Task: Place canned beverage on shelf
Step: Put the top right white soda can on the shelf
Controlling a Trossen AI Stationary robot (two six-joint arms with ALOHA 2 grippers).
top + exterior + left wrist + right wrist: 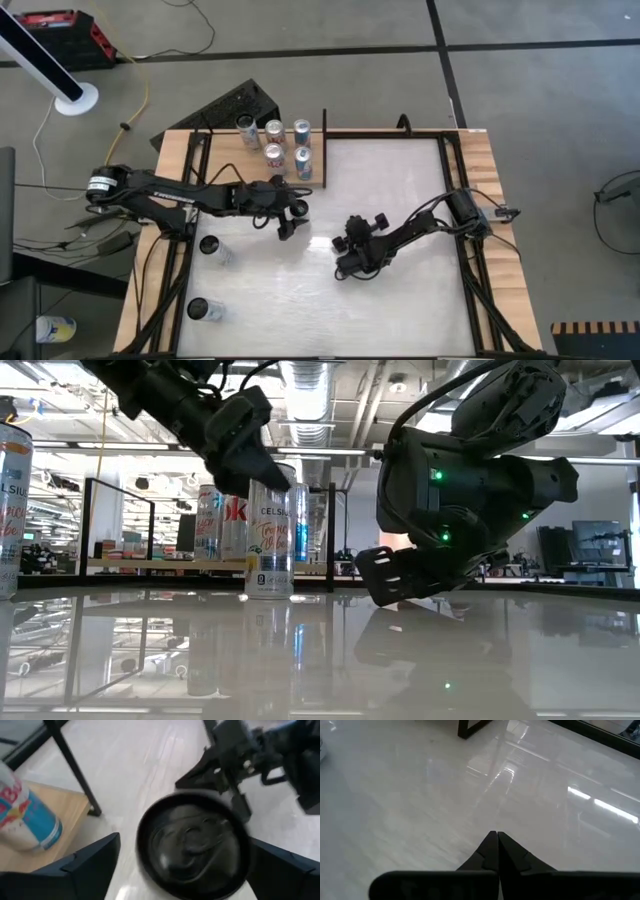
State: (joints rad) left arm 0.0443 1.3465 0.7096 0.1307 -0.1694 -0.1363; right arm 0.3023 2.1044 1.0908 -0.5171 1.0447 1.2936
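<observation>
Black can top [192,845] fills only the wrist view, between the wide-open left tool [185,870]

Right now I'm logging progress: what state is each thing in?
Left gripper: open, straddling a can.
That can: upright on the table, not gripped.
Right gripper: shut, empty.
Shelf: five cans standing.
Two cans: on the table.

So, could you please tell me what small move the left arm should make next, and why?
Probably lower and shut: the left pincer hangs open straddling the black-topped can on the white table, not yet gripping it. The shelf beside it already holds five cans; the right pincer waits shut.
</observation>
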